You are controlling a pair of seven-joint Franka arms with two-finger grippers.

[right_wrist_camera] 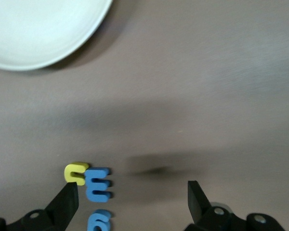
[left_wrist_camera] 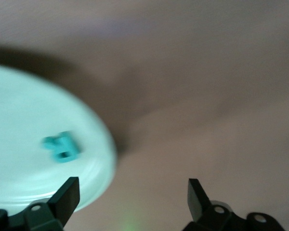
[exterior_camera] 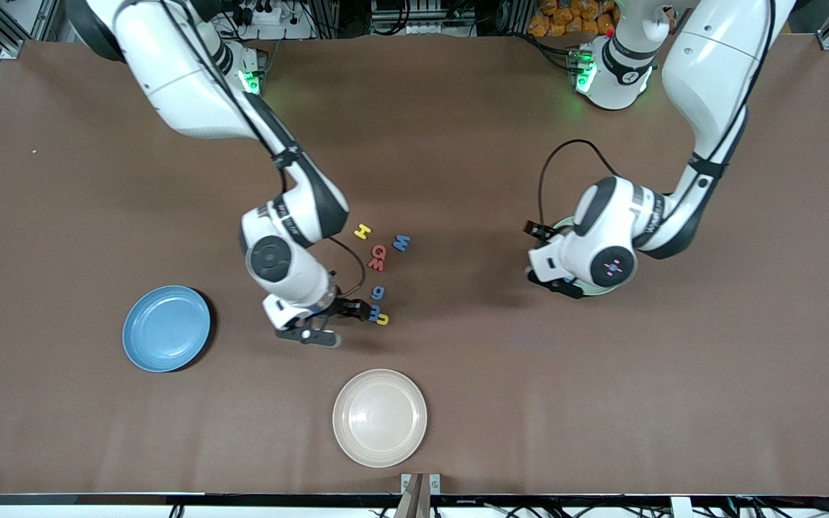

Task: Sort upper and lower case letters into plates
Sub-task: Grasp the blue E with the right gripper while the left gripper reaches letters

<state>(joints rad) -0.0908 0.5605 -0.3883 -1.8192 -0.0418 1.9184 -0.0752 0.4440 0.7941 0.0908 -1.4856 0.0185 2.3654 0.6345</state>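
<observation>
A brown table seen from above, with two white robot arms reaching in from the top edge.

The left gripper [left_wrist_camera: 130, 197] hangs just above the edge of the mint green plate [left_wrist_camera: 19, 115], which lies at the left arm's end of the table and is mostly hidden under the arm's wrist in the front view. Its two dark fingers [left_wrist_camera: 67, 195] are spread wide apart with nothing between them. A small teal letter [left_wrist_camera: 61, 147] lies flat in the mint plate, just ahead of one fingertip; its shape is too blurred to read.

The right gripper [exterior_camera: 324, 325] is low over the middle of the table, its fingers also spread wide and empty. Right at one fingertip sit a yellow C [right_wrist_camera: 76, 173] and a blue E [right_wrist_camera: 98, 184], touching each other, with a blue 6-shaped letter [right_wrist_camera: 100, 220] just beside the E. Farther from the front camera than this gripper lie a red Q [exterior_camera: 378, 251] and a red letter [exterior_camera: 376, 265] touching it, a blue W [exterior_camera: 401, 243] beside them, and a yellow H [exterior_camera: 363, 232].

The blue plate [exterior_camera: 167, 328] lies beside the right gripper, toward the right arm's end of the table, with nothing in it. A cream-white plate [exterior_camera: 380, 417] lies nearer the front camera than that gripper, also holding nothing.
</observation>
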